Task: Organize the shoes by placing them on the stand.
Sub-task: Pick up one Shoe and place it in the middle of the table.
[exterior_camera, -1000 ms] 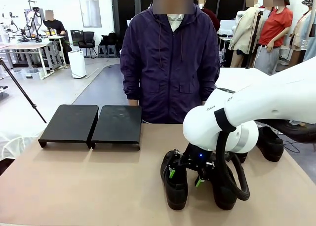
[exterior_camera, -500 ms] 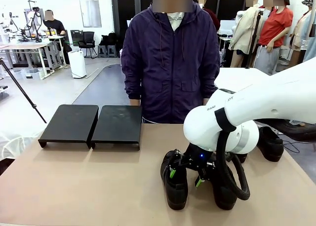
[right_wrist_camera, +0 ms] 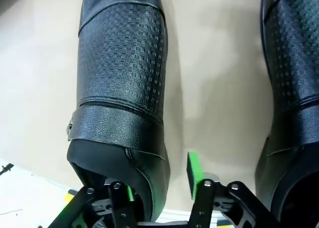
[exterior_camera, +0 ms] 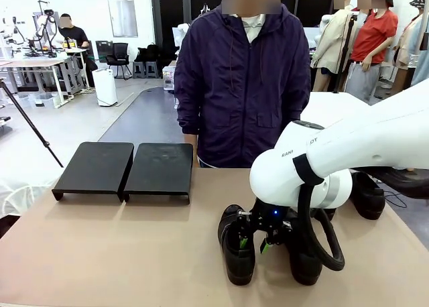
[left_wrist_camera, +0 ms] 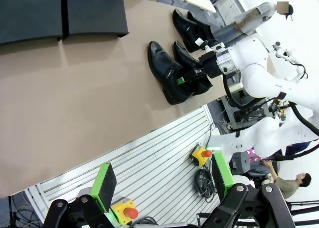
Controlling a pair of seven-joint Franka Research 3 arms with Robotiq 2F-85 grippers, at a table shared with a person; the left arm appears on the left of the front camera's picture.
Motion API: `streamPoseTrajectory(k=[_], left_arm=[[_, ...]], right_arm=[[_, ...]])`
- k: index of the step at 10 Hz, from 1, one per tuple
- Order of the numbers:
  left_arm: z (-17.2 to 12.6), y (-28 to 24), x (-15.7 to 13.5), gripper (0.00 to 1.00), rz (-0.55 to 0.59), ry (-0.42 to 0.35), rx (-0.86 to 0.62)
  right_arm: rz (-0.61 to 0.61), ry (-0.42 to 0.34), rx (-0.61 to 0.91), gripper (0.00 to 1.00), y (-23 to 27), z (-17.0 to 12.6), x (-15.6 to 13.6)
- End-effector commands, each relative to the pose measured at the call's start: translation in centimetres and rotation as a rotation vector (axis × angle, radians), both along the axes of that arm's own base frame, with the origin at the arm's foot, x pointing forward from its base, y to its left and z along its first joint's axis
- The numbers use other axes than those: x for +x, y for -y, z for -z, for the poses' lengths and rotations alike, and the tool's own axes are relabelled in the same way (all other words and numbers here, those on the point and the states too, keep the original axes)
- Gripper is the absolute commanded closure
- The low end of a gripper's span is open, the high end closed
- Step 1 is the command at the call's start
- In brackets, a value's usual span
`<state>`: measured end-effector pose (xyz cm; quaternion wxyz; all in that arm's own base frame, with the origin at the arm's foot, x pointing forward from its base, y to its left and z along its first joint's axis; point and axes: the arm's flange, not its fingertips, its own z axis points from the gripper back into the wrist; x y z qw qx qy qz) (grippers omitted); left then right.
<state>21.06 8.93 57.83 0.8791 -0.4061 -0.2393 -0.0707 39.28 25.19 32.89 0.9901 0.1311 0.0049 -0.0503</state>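
our right hand [right_wrist_camera: 162, 182] straddles the right side wall of the slip-on shoe [right_wrist_camera: 122, 78]: one pad inside the opening, the other outside, fingers apart and not yet pinching. the shoe's mate [right_wrist_camera: 294, 88] stands at three o'clock and the bare stand [exterior_camera: 159, 166] at ten o'clock. our left hand [left_wrist_camera: 163, 183] hangs spread and empty off the desk [left_wrist_camera: 75, 103]. we judge the first grasp is in hand; next we need a firm close, then a lift toward the stand.

four black shoes [left_wrist_camera: 160, 68], two black stand platforms [exterior_camera: 159, 167], one person [exterior_camera: 241, 86] at far side.
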Motion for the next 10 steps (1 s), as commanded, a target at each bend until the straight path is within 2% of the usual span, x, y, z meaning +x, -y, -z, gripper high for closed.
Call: streamPoseTrajectory(k=[1,6,8,10], left_arm=[[0.1,0.2,-0.1,0.00,0.013,0.017,-0.015],[0.1,0.2,-0.1,0.00,0.013,0.017,-0.015],[0.1,0.2,-0.1,0.00,0.013,0.017,-0.015],[0.1,0.2,-0.1,0.00,0.013,0.017,-0.015]], right_arm=[[-0.023,0.020,0.011,1.00,-0.1,-0.3,0.3],[-0.015,0.042,-0.032,1.00,-2.0,-1.5,0.3],[0.016,0.093,-0.053,1.00,-3.0,-4.3,-0.9],[0.031,0.099,-0.040,1.00,-5.2,-7.0,-3.1]])
